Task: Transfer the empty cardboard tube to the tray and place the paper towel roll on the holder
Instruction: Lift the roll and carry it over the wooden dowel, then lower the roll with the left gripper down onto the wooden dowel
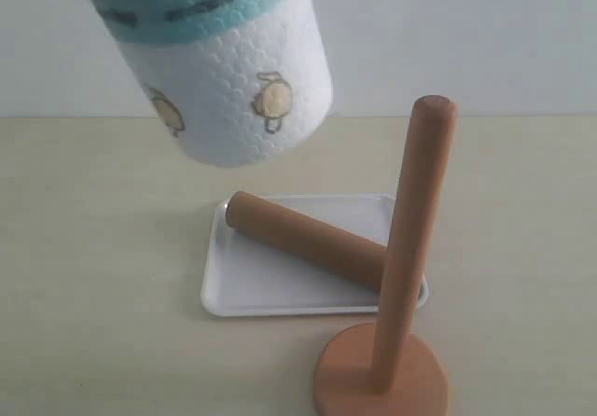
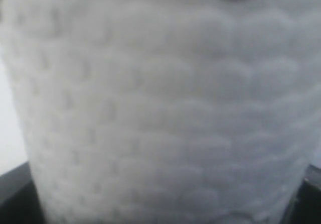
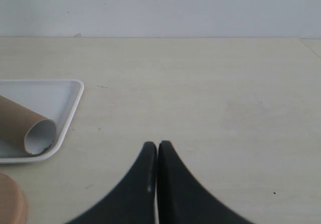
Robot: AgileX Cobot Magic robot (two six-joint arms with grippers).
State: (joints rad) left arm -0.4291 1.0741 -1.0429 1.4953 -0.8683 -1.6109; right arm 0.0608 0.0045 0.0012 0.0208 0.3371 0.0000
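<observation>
At far left, the roll [image 1: 219, 62] hangs well above the table [image 1: 84, 248], tilted, its teal band uppermost and its lower end swung towards the middle. In the left wrist view the embossed paper fills nearly everything. Only dark slivers of the left gripper [image 2: 160, 204] show at the two lower corners, with the roll between them. We judge it is clamped on the roll, though we cannot see how deep the hold goes.

In the middle, the tube [image 1: 303, 237] lies slantwise inside the tray [image 1: 252, 297], so that half of the task looks done.

To the right stands the holder [image 1: 410, 239], upright, its base just beside the tray's near corner and its post crossing in front of the tube's end. Further right, the right gripper [image 3: 157, 151] hovers over bare table with its jaws pressed together, holding nothing and well apart from the holder.

The risk lies in the threading. We cannot see the core hole, and the roll is off vertical and to one side of the post. If it comes down tilted, its rim could catch the rounded top and tip the holder, which nothing steadies, onto the tray. The soft paper could also slip or squash in the grip.
</observation>
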